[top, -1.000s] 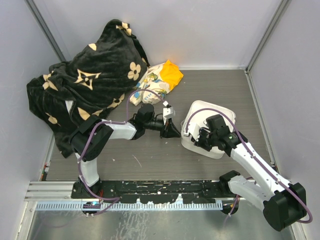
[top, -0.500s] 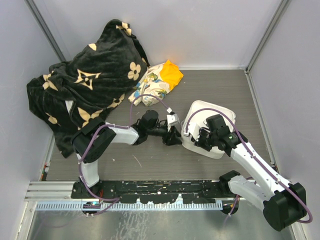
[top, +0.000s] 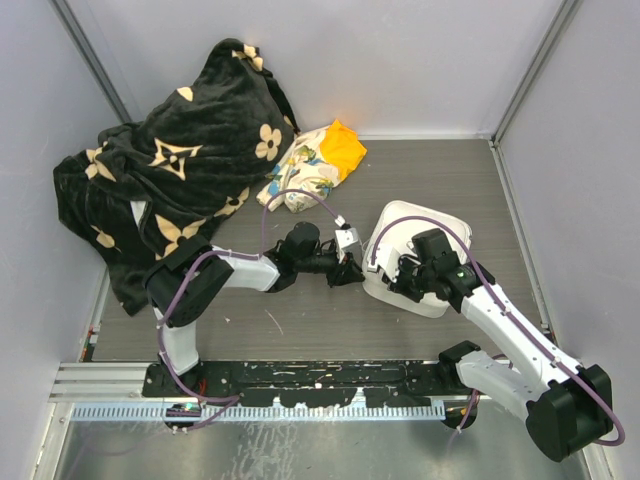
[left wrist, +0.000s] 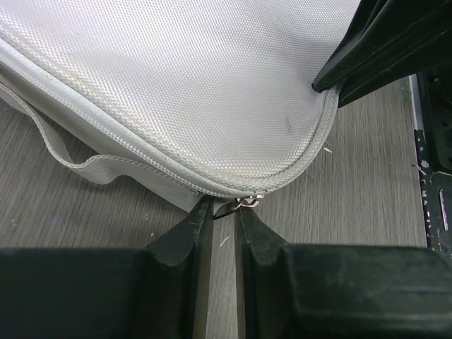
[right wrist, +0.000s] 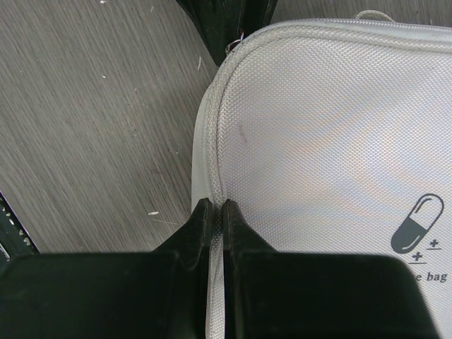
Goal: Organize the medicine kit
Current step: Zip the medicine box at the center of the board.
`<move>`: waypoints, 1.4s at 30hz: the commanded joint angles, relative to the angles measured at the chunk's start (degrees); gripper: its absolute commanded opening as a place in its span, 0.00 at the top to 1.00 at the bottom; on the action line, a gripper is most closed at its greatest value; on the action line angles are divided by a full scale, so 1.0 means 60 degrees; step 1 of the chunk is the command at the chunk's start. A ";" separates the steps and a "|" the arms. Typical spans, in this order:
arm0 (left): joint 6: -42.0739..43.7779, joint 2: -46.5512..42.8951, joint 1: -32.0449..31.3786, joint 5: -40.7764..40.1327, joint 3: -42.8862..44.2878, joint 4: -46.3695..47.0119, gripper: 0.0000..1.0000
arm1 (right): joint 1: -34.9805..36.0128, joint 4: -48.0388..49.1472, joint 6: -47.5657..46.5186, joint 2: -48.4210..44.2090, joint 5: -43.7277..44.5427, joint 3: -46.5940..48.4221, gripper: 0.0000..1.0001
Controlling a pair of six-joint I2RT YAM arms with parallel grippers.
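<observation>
Left wrist view: left gripper [left wrist: 224, 207] pinching the medicine kit's [left wrist: 212, 92] zipper pull [left wrist: 245, 203] by its tips (right gripper [right wrist: 217, 205] clamps the lid rim [right wrist: 203, 141]); that shallow hold may slip

The medicine kit [top: 405, 228] lies right of centre, cloth bundle [top: 315, 165] behind-left of it, blanket [top: 190, 150] far left.

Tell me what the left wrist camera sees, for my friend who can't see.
The left gripper sits nearly closed at the metal zipper pull on the corner of a white medicine kit. The kit lies on a grey table, a strap looping from its side, and the right gripper holds its rim just round the same corner.
</observation>
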 commanded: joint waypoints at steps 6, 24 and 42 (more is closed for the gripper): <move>-0.0111 -0.0420 -0.0037 -0.0351 -0.0064 0.0529 0.98 | 0.0068 -0.0040 0.0232 -0.0073 -0.0257 0.0268 0.99; 0.0396 -0.1348 0.0458 -0.2015 -0.0468 0.0129 1.00 | 0.0027 -0.0553 -0.0704 -0.0433 0.0407 -0.0181 0.99; 0.0726 -0.1273 0.0848 -0.2068 -0.0231 -0.0373 1.00 | -0.0054 -0.0842 -0.0784 -0.0653 0.0337 -0.0521 0.99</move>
